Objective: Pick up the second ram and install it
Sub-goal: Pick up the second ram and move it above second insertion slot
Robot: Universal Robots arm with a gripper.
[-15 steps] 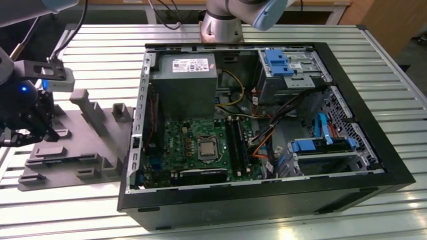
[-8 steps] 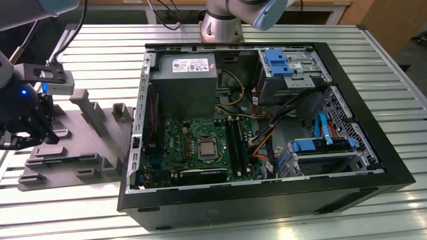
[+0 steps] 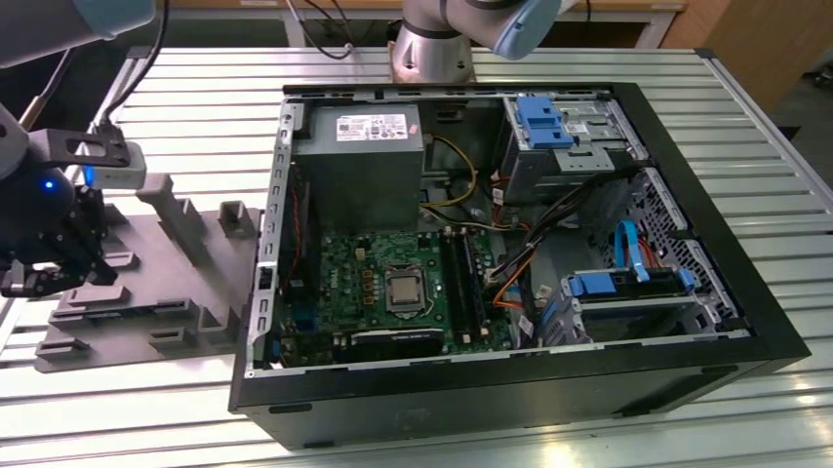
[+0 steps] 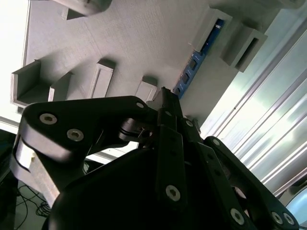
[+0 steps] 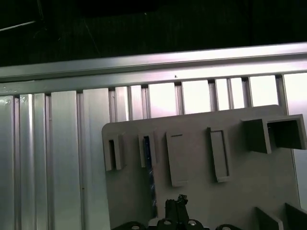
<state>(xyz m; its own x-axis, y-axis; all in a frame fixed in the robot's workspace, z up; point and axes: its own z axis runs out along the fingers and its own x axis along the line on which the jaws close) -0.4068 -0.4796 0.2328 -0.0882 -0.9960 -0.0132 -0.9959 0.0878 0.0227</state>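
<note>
Second ram: a dark-blue board stick with a row of black chips, seated in a narrow channel of the grey moulded holder tray, its far end between two raised brackets. In the first wrist view the ram appears as a thin blue strip running across the tray. The gripper hangs over the tray with its black fingertips drawn together, gripping nothing, just beside the ram's near end; whether they touch it cannot be told. The first wrist view places the gripper alongside the strip rather than astride it. In the exterior view the gripper and tray lie on the slatted aluminium table at the exterior view's left, well apart from the black memory slots on the motherboard inside the open computer case.
</note>
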